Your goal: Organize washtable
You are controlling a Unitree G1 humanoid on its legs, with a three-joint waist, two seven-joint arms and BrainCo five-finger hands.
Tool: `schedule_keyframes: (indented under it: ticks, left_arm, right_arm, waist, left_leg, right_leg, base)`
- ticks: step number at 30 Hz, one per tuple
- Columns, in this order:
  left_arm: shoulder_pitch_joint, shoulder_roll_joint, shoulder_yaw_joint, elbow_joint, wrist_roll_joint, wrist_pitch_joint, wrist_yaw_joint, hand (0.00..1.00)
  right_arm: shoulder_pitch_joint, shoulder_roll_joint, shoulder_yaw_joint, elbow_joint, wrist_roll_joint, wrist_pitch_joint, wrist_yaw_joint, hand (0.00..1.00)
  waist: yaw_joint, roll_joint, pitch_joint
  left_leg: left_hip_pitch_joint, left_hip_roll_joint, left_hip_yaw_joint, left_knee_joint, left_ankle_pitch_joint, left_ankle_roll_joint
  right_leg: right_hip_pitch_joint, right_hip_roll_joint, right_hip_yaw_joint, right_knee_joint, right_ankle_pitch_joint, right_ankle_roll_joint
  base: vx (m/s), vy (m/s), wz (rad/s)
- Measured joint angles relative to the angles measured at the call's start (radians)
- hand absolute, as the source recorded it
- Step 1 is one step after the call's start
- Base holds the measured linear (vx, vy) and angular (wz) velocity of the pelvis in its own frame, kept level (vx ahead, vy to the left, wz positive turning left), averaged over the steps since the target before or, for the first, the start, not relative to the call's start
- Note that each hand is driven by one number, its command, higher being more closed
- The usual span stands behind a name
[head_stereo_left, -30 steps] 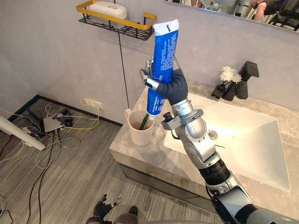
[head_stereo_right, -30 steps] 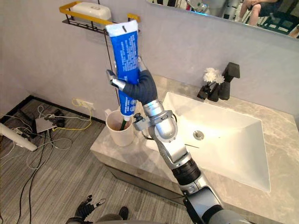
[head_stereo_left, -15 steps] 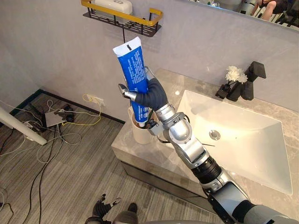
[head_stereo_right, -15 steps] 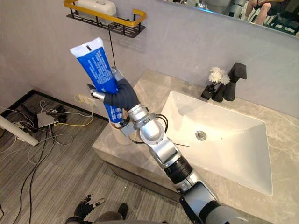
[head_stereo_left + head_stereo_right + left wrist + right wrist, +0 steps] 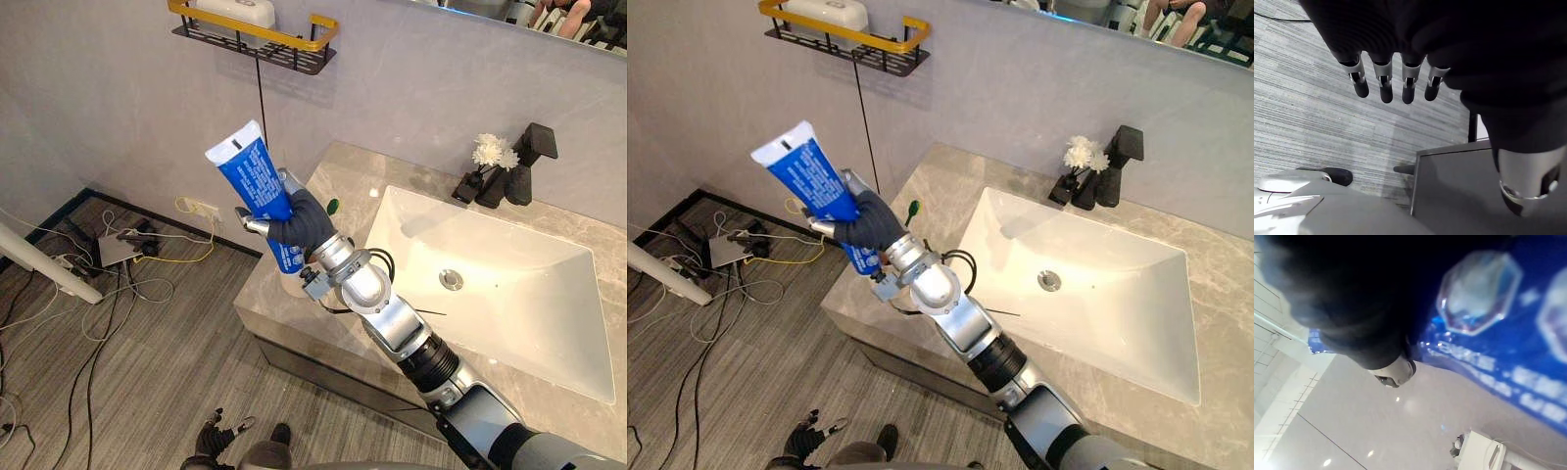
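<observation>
Blue toothpaste tube (image 5: 253, 181) clamped in the right hand (image 5: 294, 217), above the left end of the stone countertop (image 5: 323, 328).

Tube was tilted, its flat crimped end up and leaning out past the counter's left edge; fingers were curled round its lower half, cap end sticking out below them. White sink basin (image 5: 514, 289) lay just to the right, black faucet (image 5: 524, 171) and white flowers (image 5: 490, 154) at its far rim. Black-and-yellow wall shelf (image 5: 294, 44) hung above. Left hand (image 5: 1386, 58) hung over the grey floor (image 5: 1303, 112), fingers straight, holding nothing.

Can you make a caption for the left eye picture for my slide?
Robot's right hand grips a tilted blue toothpaste tube above the counter, beside the white sink.
</observation>
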Motion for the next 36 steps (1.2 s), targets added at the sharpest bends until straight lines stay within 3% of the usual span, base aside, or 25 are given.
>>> schedule_keyframes:
  ticks: [17, 36]
  left_arm:
    - [0.0, -0.001, -0.007, 0.018, 0.0, 0.0, 0.0, 0.0]
    - [0.001, -0.001, -0.011, 0.018, -0.001, 0.0, 0.0, 0.0]
  right_arm:
    - [0.018, 0.014, -0.043, 0.001, -0.038, -0.001, -0.062, 1.0]
    - [0.044, 0.034, -0.077, 0.0, 0.102, -0.003, -0.057, 1.0]
  waist:
    - [0.0, 0.012, 0.009]
    - [-0.004, 0.015, 0.018]
  left_leg:
    - [-0.003, -0.001, -0.005, -0.005, 0.0, 0.0]
    - [0.006, -0.004, 0.003, -0.002, 0.0, 0.0]
  right_leg:
    - [0.0, -0.001, -0.001, 0.0, 0.0, 0.0]
    - [0.001, -0.003, 0.006, 0.001, 0.0, 0.0]
  base:
    - [0.0, 0.0, 0.0]
    - [0.0, 0.0, 0.0]
